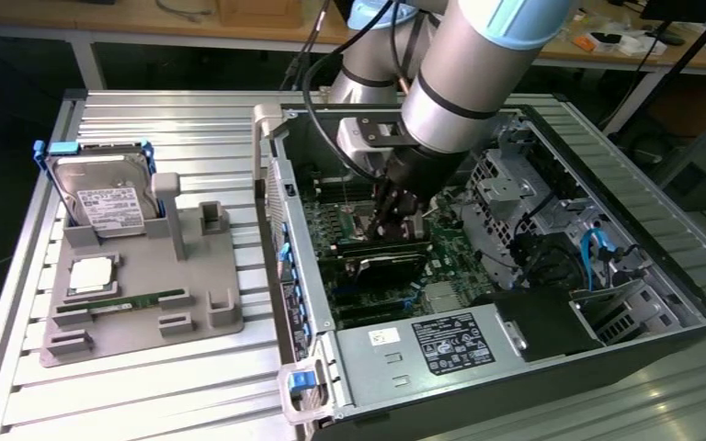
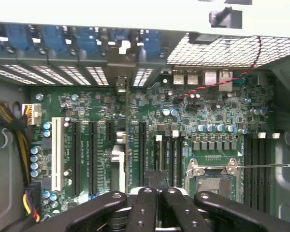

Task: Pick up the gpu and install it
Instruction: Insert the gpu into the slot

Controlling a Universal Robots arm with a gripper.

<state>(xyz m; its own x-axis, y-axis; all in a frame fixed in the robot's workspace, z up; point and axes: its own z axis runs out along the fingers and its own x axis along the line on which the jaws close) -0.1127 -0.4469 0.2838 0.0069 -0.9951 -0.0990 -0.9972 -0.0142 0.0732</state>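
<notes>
Pincer (image 1: 392, 223) fingers (image 2: 150, 205) are closed tight inside the open computer case (image 1: 647, 276), on the top edge of the gpu (image 1: 384, 260), we judge; this flat black card stands over the green motherboard (image 2: 217, 116). From outside we also see a ribbed metal counter (image 1: 194, 386) with a grey plastic holder (image 1: 144, 303) and silver hard drive (image 1: 106, 197).

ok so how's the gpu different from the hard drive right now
The gpu is dark-faced; the hard drive is silver with a white label. The gpu is inside the computer case, just below the gripper; the hard drive stands upright in the grey holder outside it. Both are flat and rectangular.
</notes>
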